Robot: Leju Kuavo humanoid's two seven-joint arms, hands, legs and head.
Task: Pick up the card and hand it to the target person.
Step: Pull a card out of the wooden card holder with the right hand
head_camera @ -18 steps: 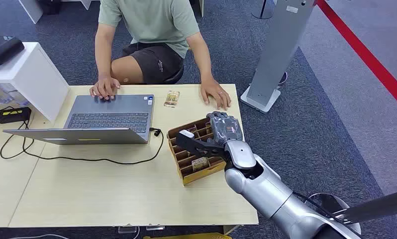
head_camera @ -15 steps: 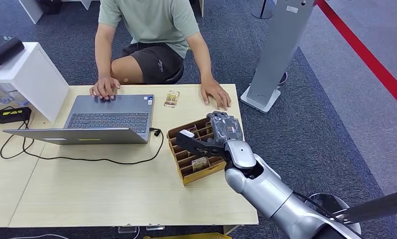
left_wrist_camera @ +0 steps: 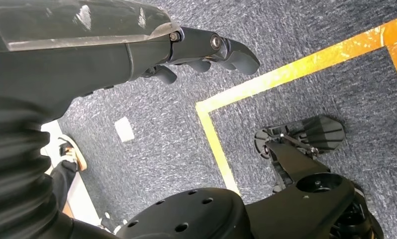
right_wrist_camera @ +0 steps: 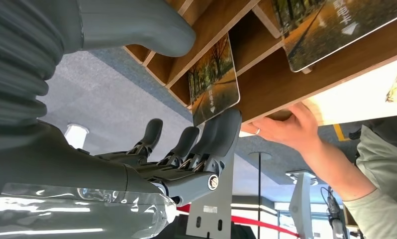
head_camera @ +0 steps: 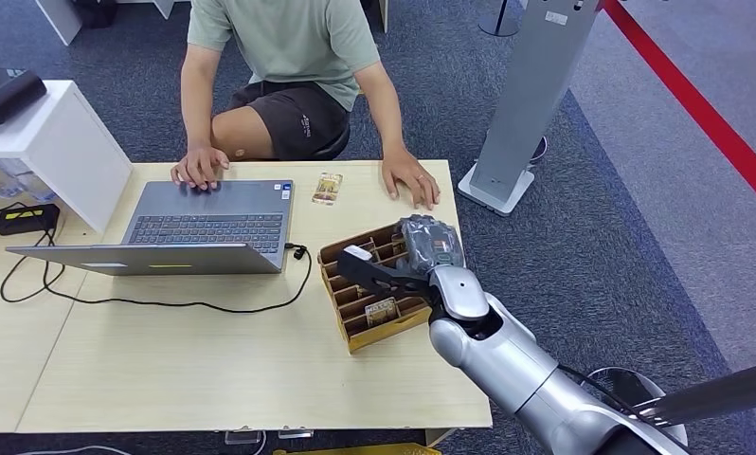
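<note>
A wooden slotted card box (head_camera: 386, 332) stands on the table's right part, and my right hand (head_camera: 431, 246) hovers over its far end with the thumb reaching across the slots. In the right wrist view a card with an autumn-tree picture (right_wrist_camera: 214, 74) sticks out of a slot of the box (right_wrist_camera: 266, 84). One fingertip (right_wrist_camera: 221, 122) touches its edge, while the thumb (right_wrist_camera: 137, 25) stays apart on the other side. A second card (head_camera: 381, 310) sits in a nearer slot. The seated person's hand (head_camera: 410, 178) rests just beyond the box. My left hand (left_wrist_camera: 206, 50) hangs over the carpet, holding nothing.
An open laptop (head_camera: 208, 223) with a black cable (head_camera: 166, 303) lies left of the box. A loose card (head_camera: 327, 188) lies by the table's far edge. A white cabinet (head_camera: 62, 142) stands at the left and a grey post (head_camera: 535, 95) beyond the table's right corner.
My right hand has tilted and shifted very slightly over the box. The person and the cards have stayed put.
</note>
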